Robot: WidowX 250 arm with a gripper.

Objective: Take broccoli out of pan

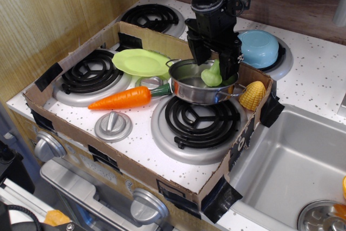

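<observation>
The pale green broccoli [211, 76] stands in the shiny steel pan [186, 86], which sits on the front right burner inside the cardboard box. My gripper [214, 70] has come down from above into the pan. Its two black fingers [233, 64] straddle the broccoli, one on each side, with the right one against it. The jaws look open around it and I see no squeeze. The fingertips are in plain view.
A light-green plate [139, 61] and an orange carrot [123, 98] lie left of the pan. A yellow corn [253, 95] lies to its right against the box wall [162, 40]. A light-blue bowl [258, 47] sits behind. A sink [292, 171] is at the right.
</observation>
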